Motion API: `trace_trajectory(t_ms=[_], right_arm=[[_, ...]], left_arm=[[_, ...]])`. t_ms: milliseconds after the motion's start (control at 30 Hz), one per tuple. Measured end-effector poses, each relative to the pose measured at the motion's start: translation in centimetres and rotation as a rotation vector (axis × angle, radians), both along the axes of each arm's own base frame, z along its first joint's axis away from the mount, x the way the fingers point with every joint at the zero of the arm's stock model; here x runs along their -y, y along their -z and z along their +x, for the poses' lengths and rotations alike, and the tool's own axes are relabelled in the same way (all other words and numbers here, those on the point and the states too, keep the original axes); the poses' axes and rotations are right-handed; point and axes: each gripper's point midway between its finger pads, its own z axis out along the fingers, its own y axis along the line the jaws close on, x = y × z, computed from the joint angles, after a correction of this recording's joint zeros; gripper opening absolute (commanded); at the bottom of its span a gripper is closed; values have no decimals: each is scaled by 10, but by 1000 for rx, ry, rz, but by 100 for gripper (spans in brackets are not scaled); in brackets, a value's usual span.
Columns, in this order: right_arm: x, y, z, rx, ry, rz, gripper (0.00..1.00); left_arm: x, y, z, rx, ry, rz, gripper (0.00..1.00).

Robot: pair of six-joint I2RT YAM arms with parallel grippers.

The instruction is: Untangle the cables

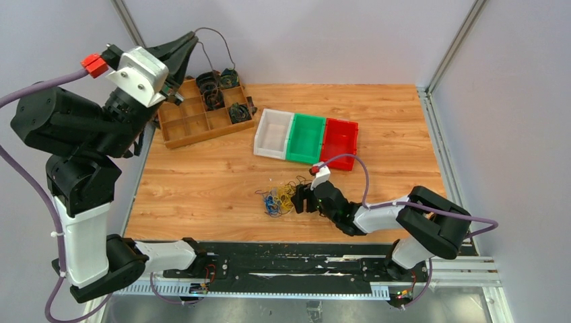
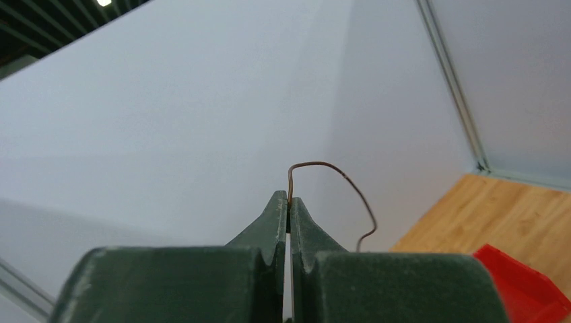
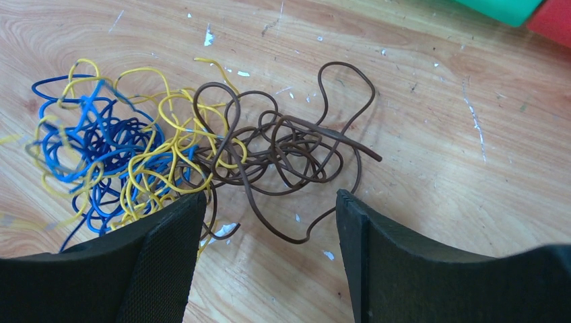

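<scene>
Top external — wood-grain table (image 1: 202, 182), pale grey walls (image 1: 303, 33) — cables (image 1: 283, 196) near front.

A claw can reach the cables (image 1: 281, 196) from the left across the surface (image 1: 202, 182); the right claw (image 1: 301, 198) crowds their right side, and bins (image 1: 306, 138) stand beyond.

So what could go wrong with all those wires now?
The left gripper pinches its brown wire only at the very tips, so it might slip out. The right gripper hangs open over the tangle; closing there could grab brown and yellow wires together and tighten the knot.
</scene>
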Motion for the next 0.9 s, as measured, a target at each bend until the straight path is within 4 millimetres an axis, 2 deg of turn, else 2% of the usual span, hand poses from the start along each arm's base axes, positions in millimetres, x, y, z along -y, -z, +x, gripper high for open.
trace_trajectory(t_ms=[233, 300, 400, 567, 733, 900], right_arm=[[5, 2, -3, -4, 2, -6, 70], [7, -1, -4, -4, 2, -7, 71], [8, -15, -5, 15, 3, 18, 71], [11, -54, -4, 76, 13, 83, 74], [19, -87, -1, 137, 39, 114, 76], [19, -115, 15, 197, 74, 109, 76]], left_arm=[[-18, -40, -3, 136, -74, -102, 0], [-18, -41, -2, 139, -74, -104, 0], [-15, -33, 0, 126, -72, -92, 0], [1, 12, 20, 37, -70, -15, 0], [28, 76, 50, -98, -59, 79, 1], [56, 142, 83, -233, -54, 187, 0]])
